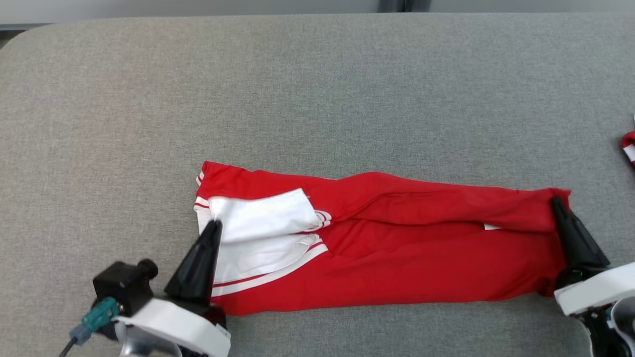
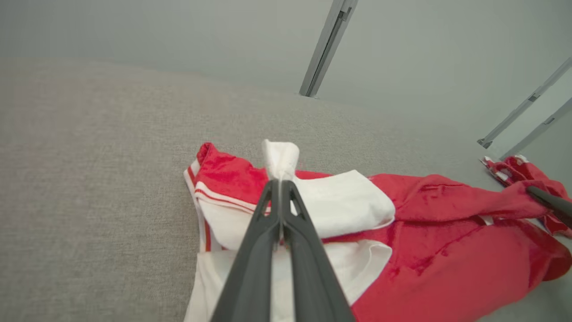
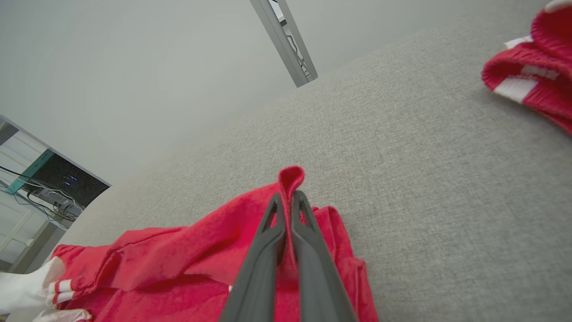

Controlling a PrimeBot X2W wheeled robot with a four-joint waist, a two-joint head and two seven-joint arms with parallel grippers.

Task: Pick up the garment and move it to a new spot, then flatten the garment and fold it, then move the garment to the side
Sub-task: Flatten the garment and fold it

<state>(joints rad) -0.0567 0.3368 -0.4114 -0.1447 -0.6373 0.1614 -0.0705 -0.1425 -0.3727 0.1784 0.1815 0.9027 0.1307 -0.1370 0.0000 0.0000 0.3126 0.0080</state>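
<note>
Crosswise, the garment (image 1: 421,267) is lying, long axis left to right; left end effector (image 1: 216,225) is pinching its white end, right end effector (image 1: 555,202) its red end.

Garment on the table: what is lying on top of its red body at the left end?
Folded white panels lie over the garment, with the left gripper shut on one. The red cloth beneath them is hidden.
</note>
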